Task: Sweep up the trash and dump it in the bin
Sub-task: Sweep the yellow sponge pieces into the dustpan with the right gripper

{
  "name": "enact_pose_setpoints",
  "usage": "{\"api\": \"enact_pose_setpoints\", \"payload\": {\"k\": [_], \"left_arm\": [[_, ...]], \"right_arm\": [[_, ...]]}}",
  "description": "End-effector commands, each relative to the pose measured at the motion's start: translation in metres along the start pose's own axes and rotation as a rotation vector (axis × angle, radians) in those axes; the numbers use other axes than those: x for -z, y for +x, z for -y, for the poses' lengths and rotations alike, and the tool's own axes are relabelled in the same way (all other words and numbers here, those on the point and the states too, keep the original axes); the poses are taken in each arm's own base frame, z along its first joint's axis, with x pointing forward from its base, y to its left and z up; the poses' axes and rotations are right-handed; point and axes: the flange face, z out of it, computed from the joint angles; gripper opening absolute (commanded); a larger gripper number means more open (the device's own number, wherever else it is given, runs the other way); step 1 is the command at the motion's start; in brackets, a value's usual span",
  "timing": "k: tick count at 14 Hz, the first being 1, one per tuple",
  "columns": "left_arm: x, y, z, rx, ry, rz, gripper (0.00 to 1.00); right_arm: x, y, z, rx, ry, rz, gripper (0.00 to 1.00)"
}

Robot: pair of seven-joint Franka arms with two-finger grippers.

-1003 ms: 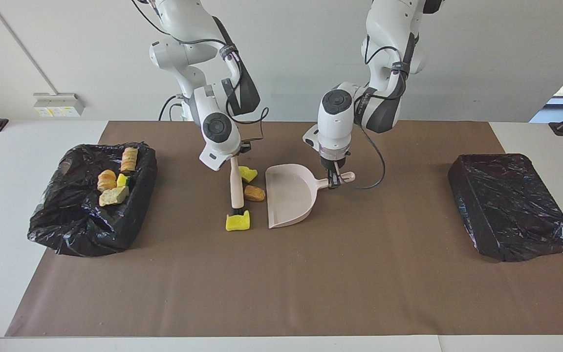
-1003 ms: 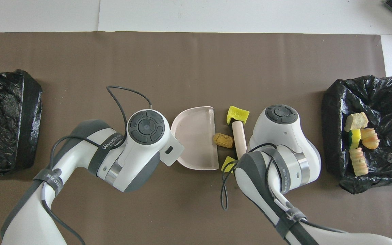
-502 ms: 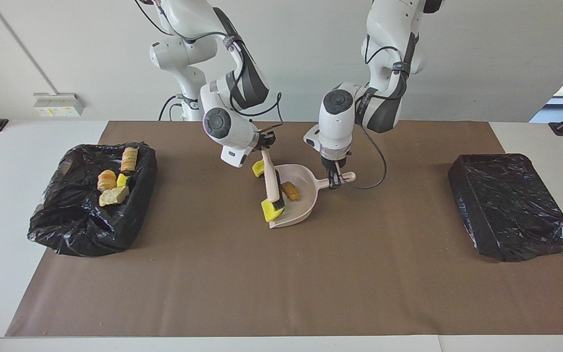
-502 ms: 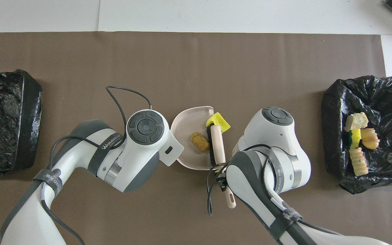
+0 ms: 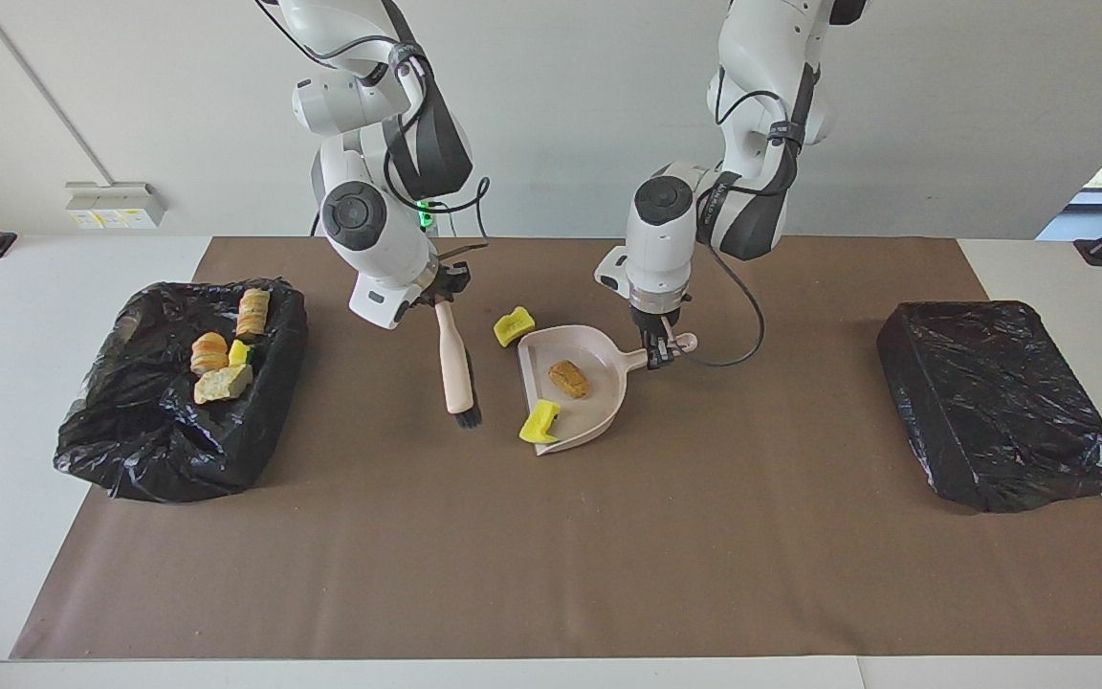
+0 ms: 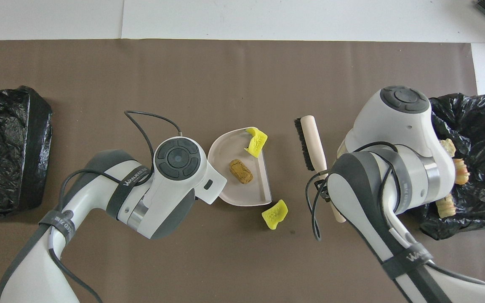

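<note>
Brown mat (image 5: 551, 555) on white table (image 5: 15, 316), pale wall (image 5: 561, 115)

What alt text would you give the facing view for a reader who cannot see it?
At mid-table the left gripper holds the handle of a pink dustpan containing a brown chunk, with one yellow chunk on its lip and another on the mat beside it. The right gripper holds a brush. Two black-lined bins flank them; one holds more chunks.

2 high views (opposed), shared table (image 5: 551, 574)
</note>
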Motion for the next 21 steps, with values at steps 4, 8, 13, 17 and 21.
{"api": "enact_pose_setpoints", "payload": {"k": [4, 8, 13, 17, 21], "left_arm": [[0.0, -0.012, -0.005, 0.045, 0.008, 0.009, 0.0], [0.0, -0.012, -0.005, 0.043, 0.007, 0.01, 0.0], [0.001, -0.019, 0.002, -0.022, 0.008, 0.01, 0.0], [0.004, -0.024, 0.004, -0.145, 0.026, 0.064, 0.0], [0.01, -0.031, -0.001, -0.261, 0.051, 0.175, 0.0]], "right_arm": [[-0.062, 0.053, 0.04, 0.109, -0.055, -0.017, 0.0], [-0.072, 0.042, 0.095, 0.106, 0.179, 0.015, 0.0], [-0.026, 0.003, 0.074, -0.051, 0.164, 0.062, 0.0], [-0.056, -0.061, 0.066, -0.283, 0.036, 0.135, 0.0], [-0.101, -0.099, 0.08, -0.377, 0.016, 0.134, 0.0]]}}
